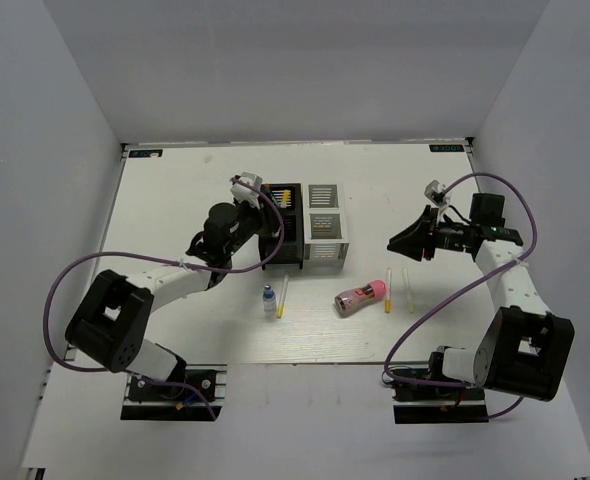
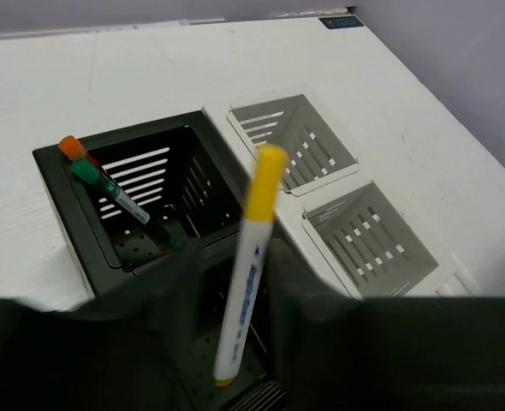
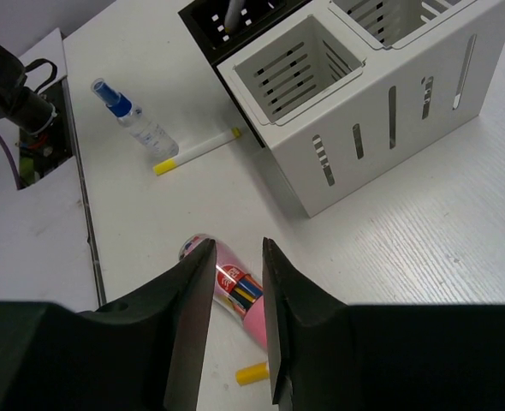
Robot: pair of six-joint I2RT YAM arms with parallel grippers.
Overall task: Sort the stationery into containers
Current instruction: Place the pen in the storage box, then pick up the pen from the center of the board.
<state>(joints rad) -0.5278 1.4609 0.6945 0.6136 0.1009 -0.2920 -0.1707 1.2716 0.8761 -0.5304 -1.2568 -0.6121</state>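
Ok, L claw (image 2: 237, 287) sits over the black organiser (image 2: 64, 224). A yellow-capped white marker (image 2: 262, 201) stands tilted in the compartment nearer me, between the fingers; can't tell if it's gripped. Far compartment has two markers (image 2: 107, 184), orange & green caps. R claw (image 3: 238, 291) is at a narrow gap w/ nothing in it, above the pink cylinder (image 1: 360, 297) lying beside the white organiser (image 3: 389, 145).

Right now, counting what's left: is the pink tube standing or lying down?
Lying down: the pink tube rests lengthwise on the table.
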